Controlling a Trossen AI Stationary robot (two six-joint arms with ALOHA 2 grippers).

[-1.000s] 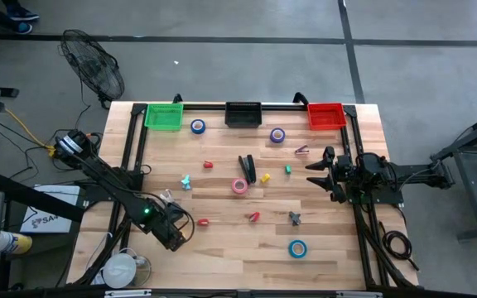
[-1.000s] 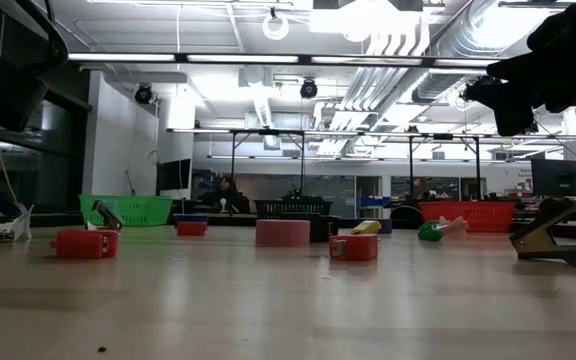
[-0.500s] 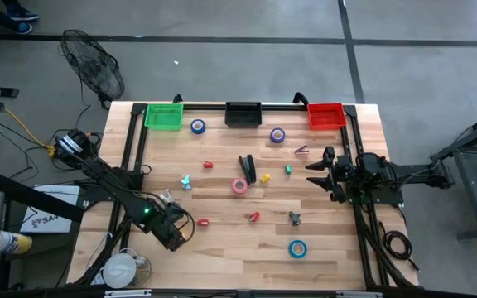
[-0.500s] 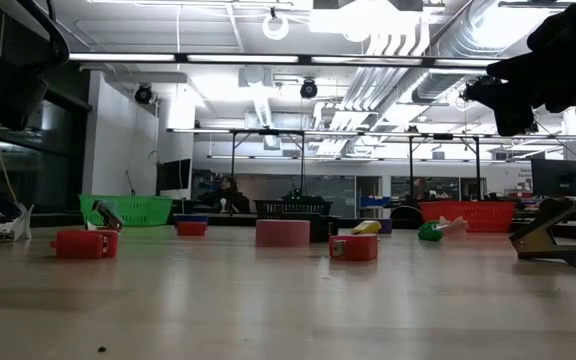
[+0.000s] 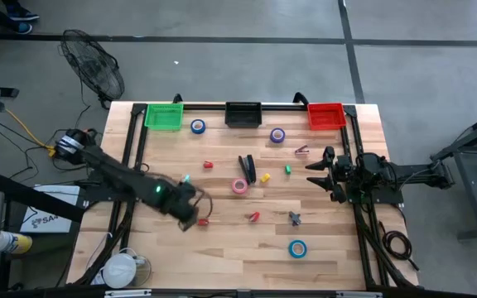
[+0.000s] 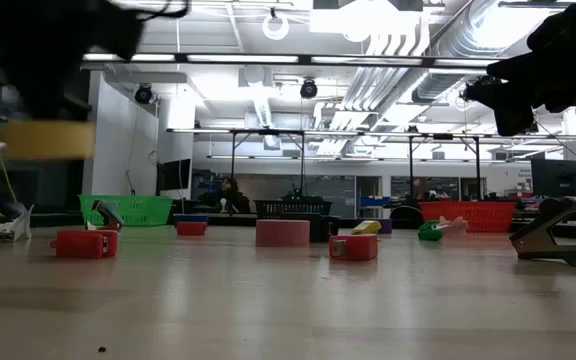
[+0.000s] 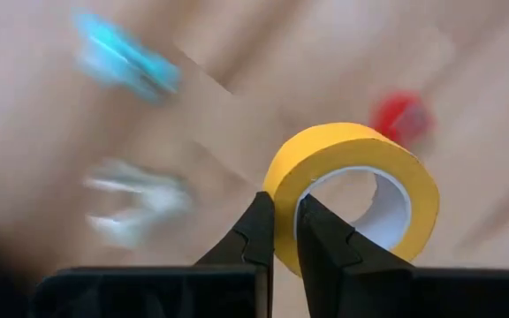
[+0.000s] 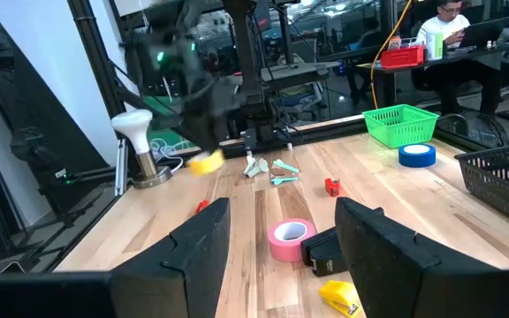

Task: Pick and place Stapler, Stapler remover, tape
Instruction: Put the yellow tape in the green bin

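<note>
yellow tape roll point(image 7: 352, 190) pinched by its wall in the left gripper point(image 7: 283, 231), jaws shut tight on the ring, 1 finger inside and 1 outside. high view: that gripper point(image 5: 187, 212) hangs over the left-centre of the wooden table point(image 5: 238, 252), close to a small red piece point(image 5: 204, 222). low view shows the roll point(image 6: 46, 140) lifted clear above the tabletop, blurred.

right gripper point(image 5: 315, 175) parked over the table's right side, jaws part open, nothing between them; its wrist cam shows both fingers point(image 8: 197, 252) apart.

other tape: blue roll point(image 5: 198, 127) flat nr the green basket point(image 5: 164, 116), purple roll point(image 5: 277, 135) btwn the black basket point(image 5: 243, 113) and red basket point(image 5: 325, 115), pink roll point(image 5: 239, 186) mid-table just beside the black stapler point(image 5: 247, 168), teal roll point(image 5: 297, 248) nr the front edge.

dark staple remover point(image 5: 294, 218) lies front-right of centre, well apart from the stapler. all 3 baskets line the far edge. person seated point(image 8: 440, 26) in the room beyond, seen from the right wrist cam.
</note>
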